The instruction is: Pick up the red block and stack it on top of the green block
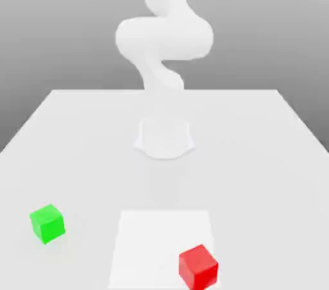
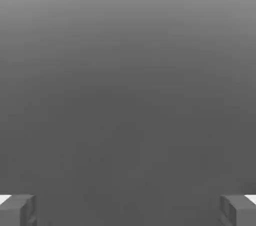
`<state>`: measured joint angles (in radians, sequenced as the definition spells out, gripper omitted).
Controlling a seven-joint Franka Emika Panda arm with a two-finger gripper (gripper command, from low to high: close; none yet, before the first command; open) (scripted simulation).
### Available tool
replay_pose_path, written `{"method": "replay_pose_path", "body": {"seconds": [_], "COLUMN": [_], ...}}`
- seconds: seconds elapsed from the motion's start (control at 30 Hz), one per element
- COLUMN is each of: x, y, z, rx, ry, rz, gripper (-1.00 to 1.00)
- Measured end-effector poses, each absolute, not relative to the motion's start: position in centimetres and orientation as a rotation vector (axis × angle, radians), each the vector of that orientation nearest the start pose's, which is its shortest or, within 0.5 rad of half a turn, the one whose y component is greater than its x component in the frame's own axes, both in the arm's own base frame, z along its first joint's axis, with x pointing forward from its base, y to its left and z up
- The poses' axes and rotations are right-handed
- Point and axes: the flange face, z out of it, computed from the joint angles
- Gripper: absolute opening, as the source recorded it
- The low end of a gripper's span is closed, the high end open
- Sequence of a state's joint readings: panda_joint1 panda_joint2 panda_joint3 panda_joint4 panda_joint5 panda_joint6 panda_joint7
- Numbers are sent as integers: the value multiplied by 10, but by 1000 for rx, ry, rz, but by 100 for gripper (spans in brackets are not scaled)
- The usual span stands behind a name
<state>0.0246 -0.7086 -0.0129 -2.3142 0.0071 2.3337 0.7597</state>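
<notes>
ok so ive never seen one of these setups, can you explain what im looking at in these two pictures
The machine is a single robot arm, white and jointed, with a two-finger gripper that works like a simple pinching hand. Both pictures are computer renders.

The exterior view comes from a camera off the arm, looking over the scene. On the pale table sit a green block toward the exterior view's left, and a red block nearer the camera, at the edge of a white square patch.

The hand view comes from a camera on the robot's hand. The two fingers stand wide apart with only grey background between them, so nothing is held.
</notes>
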Motion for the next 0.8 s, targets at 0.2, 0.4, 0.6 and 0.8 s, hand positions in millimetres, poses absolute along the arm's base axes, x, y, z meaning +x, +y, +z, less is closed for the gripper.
{"method": "replay_pose_path", "body": {"seconds": [0.2,0.4,0.6,0.8], "x": [448,488,500,486], "y": [16,32,49,59], "z": [574,464,350,237], "rx": [-2682,-2832,-2967,-3085], "ry": [881,761,623,480], "rz": [-729,-513,-289,-59], "gripper": [0,0,0,0]}}
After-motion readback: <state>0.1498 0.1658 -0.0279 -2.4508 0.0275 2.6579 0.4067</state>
